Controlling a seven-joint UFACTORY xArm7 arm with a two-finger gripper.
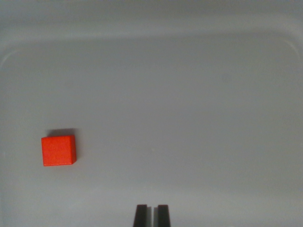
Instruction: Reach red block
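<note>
On the wrist view's left you have the red block (58,150), lying flat on the grey tray (189,104) with a short shadow along its top edge. It sits in the lower part of the tray floor, near the left wall, with nothing touching it. Move your eye right and the floor is plain grey as far as the rounded corner. At the bottom edge, just right of centre, your gripper (152,215) shows two dark fingertips drawn nearly together, a thin slit between them, holding nothing, well apart from the block.
</note>
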